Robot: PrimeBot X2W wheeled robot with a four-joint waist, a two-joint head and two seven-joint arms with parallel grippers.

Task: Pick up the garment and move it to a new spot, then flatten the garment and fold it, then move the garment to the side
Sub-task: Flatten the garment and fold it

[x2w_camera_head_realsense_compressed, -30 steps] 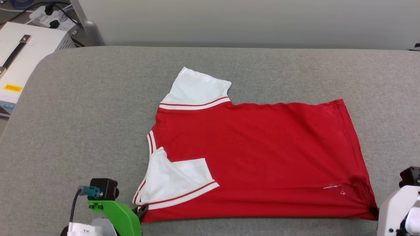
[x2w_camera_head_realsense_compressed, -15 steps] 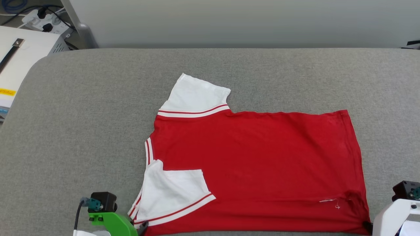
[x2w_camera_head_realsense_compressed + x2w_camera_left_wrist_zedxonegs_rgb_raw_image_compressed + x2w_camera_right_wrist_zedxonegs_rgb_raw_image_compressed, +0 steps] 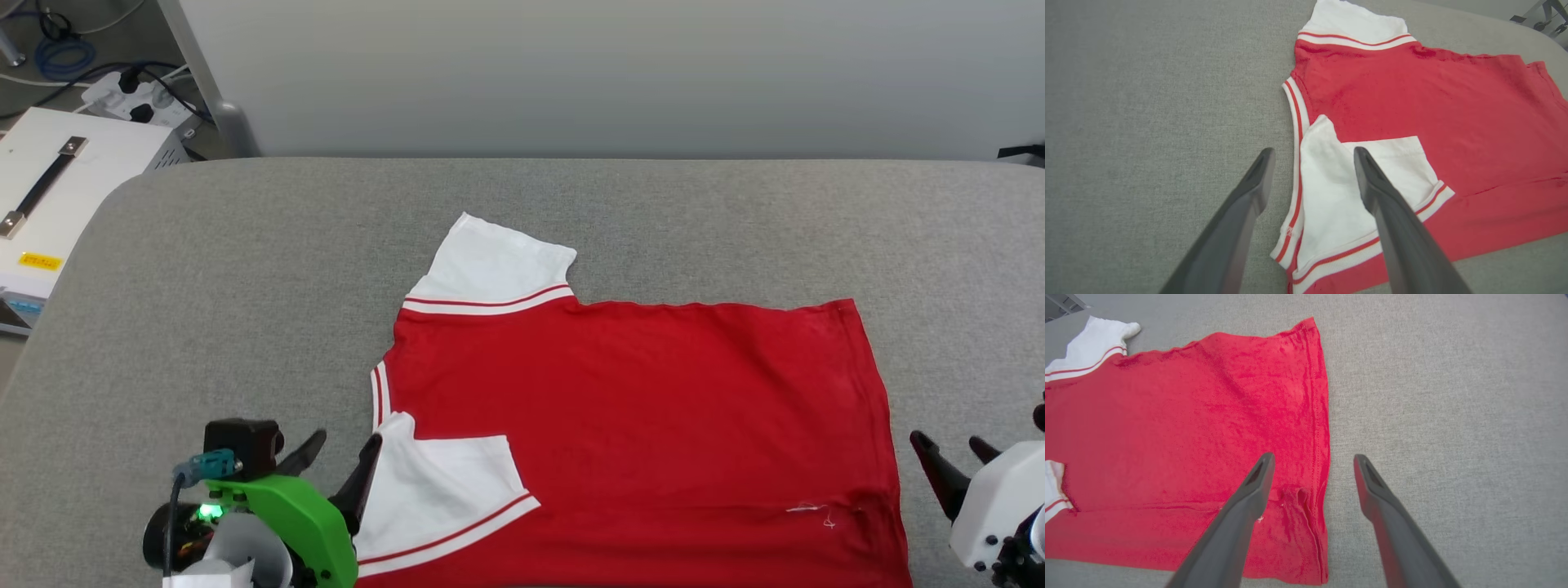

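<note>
On the grey padded table point(image 3: 204, 286), the red T-shirt point(image 3: 637, 408) is lying flat, its long axis running side to side, collar end pointing left and hem right. The left gripper point(image 3: 347, 441) is hovering wide open astride the near sleeve point(image 3: 441, 486) edge. The right gripper point(image 3: 945, 443) is likewise astride the hem corner point(image 3: 886, 547). Both are empty.

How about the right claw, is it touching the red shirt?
Apart. In the head view, the open right gripper stands beside the right edge of the garment, with a strip of gray cushion showing between them.
</note>
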